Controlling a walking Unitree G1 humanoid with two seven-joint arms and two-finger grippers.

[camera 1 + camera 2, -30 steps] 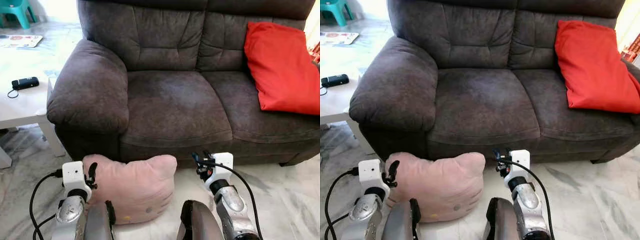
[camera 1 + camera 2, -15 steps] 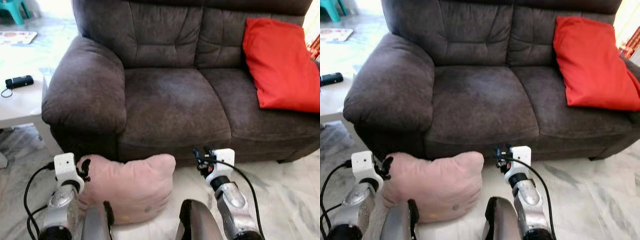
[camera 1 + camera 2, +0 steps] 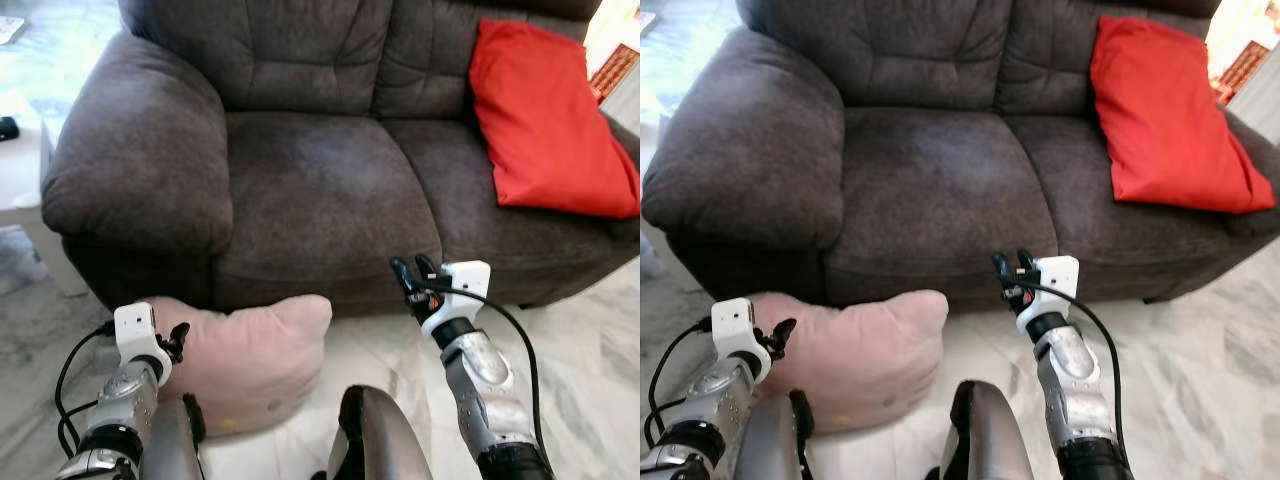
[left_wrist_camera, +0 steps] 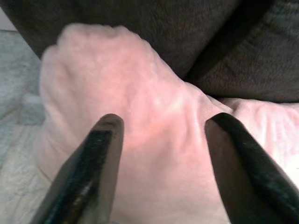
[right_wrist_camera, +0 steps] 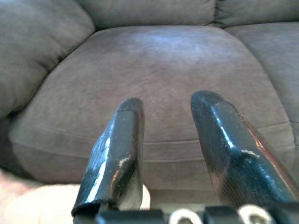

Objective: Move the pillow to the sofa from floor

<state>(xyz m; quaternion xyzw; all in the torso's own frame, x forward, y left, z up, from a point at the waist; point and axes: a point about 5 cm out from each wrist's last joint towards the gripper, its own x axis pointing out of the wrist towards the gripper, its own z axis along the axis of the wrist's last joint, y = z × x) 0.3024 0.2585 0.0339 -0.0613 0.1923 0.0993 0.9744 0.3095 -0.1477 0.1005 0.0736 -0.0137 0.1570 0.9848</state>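
Pillow point(image 3: 250, 355) on floor vs sofa point(image 3: 330, 190) base, near left. Your left gripper point(image 4: 161, 135) fingers open round its corner; right gripper point(image 5: 166, 140) open, empty. Soft corner may slip out w/ shallow pinch.

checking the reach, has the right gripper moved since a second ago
Yes. The right gripper has risen and gone forward: it was level with the sofa's base, now it overlaps the seat cushion's front edge.

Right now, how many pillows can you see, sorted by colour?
Pink pillow, on the floor against the sofa: 1
Red pillow, on the sofa seat: 1
Total: 2
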